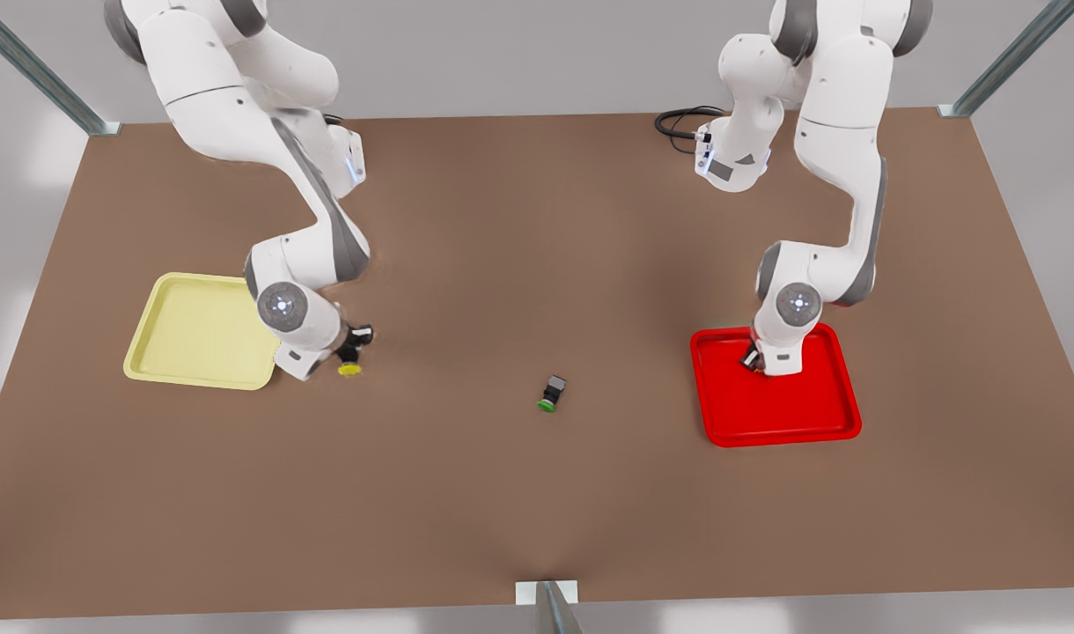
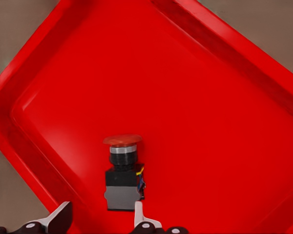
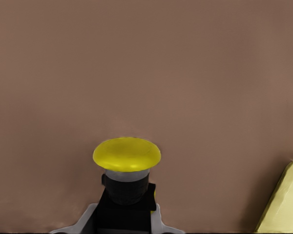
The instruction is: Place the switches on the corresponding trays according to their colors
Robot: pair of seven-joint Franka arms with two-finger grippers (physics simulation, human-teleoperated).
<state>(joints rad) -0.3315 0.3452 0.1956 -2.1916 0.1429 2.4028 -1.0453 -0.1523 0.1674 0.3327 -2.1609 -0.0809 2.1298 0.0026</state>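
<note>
Your right end effector (image 3: 124,225) pinches the light, rigid yellow switch (image 3: 127,170) by its boxy body, not its cap; your left end effector (image 2: 100,219) gapes wide above the red switch (image 2: 123,170) lying on the red tray (image 2: 224,126), the yellow tray (image 1: 198,330) at nine o'clock.

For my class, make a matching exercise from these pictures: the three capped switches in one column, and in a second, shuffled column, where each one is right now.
Column 1
1. yellow-capped switch
2. red-capped switch
3. green-capped switch

Column 2
A. lying on the red tray, the left gripper open over it
B. lying alone on the bare table, between the two trays
C. gripped by the right gripper, over the table beside the yellow tray

Pairs: 1-C, 2-A, 3-B
</note>
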